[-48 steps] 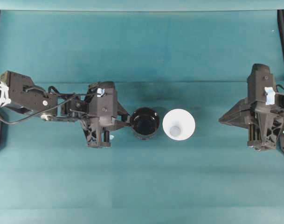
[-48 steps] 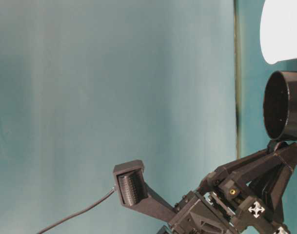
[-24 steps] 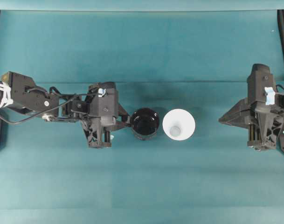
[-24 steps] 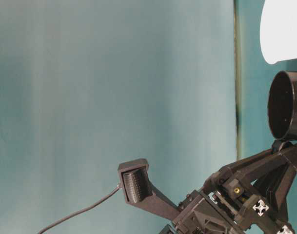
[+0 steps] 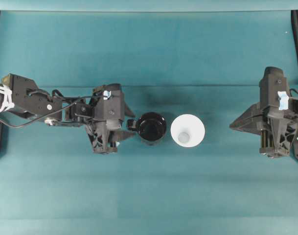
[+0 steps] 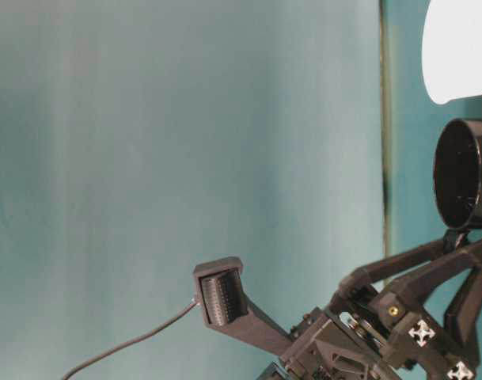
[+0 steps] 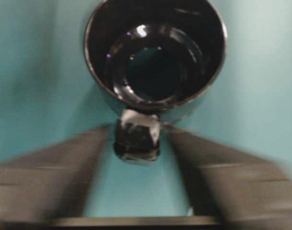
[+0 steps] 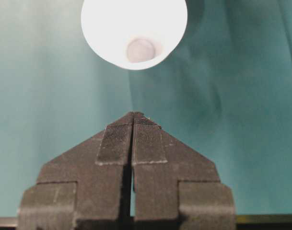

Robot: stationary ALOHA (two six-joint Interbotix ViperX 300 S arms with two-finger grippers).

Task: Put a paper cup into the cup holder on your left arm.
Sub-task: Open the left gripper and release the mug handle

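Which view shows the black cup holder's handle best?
The left wrist view: the cup holder fills the frame, its taped handle pointing toward the camera. Overhead shows only a small stub; table-level shows the rim side-on, handle unclear; the right wrist view misses it.

Overhead view: the mug (image 5: 151, 128) and the paper cup (image 5: 187, 130) stand upright in a row at mid-table, close but apart, with the left gripper (image 5: 125, 128) just beside the mug's handle (image 7: 136, 135), its blurred fingers (image 7: 50, 172) spread to either side of it. Open teal cloth (image 5: 149, 49) lies above and below this row. A wide bare stretch separates the cup from the right gripper (image 8: 133, 120), whose jaws are pressed together.
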